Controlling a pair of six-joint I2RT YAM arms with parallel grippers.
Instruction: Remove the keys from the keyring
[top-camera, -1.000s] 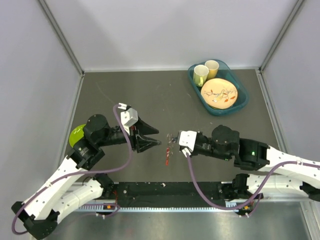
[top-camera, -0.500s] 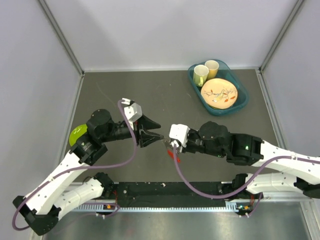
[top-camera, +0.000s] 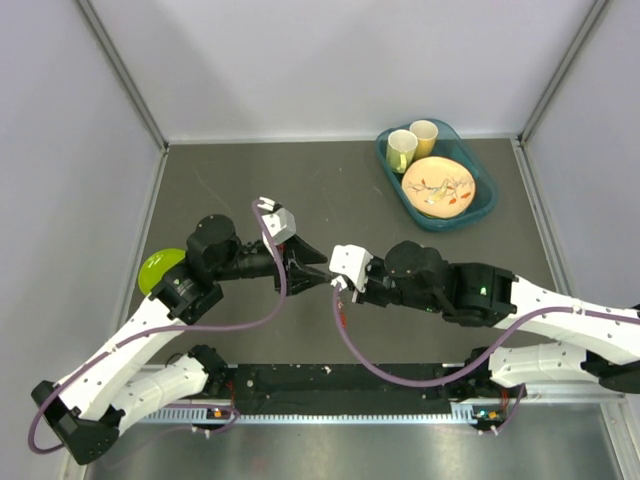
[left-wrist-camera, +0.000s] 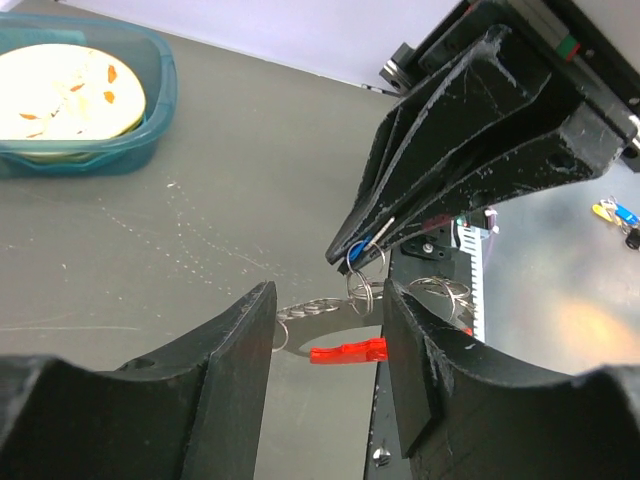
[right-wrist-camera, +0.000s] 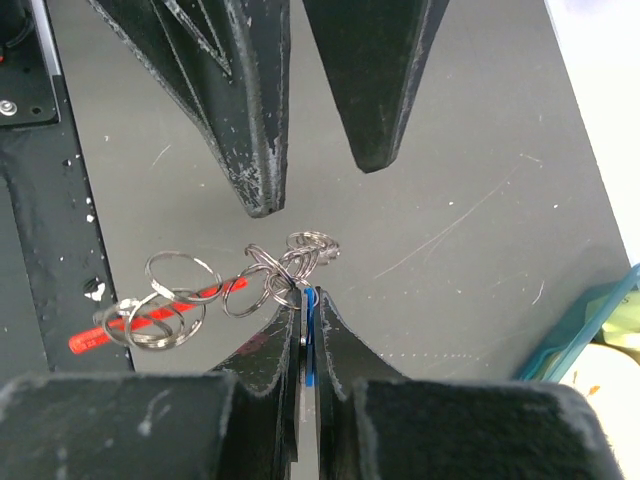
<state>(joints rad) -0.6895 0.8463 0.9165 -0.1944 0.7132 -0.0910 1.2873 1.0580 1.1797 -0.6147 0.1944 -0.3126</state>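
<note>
Keyring (right-wrist-camera: 303, 252) ahead of L end effector (left-wrist-camera: 327, 292)

The right pincer (top-camera: 340, 287) has carried the blue key (right-wrist-camera: 310, 345) and keyring (right-wrist-camera: 262, 283) toward the left pincer (top-camera: 322, 273). That pincer has advanced, and its tips are now just short of the keyring.

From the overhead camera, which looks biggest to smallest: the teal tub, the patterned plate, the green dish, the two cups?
1. Teal tub
2. Patterned plate
3. Green dish, partly hidden by the left arm, so unsure
4. Greenish cup and yellow cup, alike

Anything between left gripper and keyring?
Nothing: right wrist view shows only bare table between the open left gripper and the keyring, dangling from the blue key in the right gripper.
</note>
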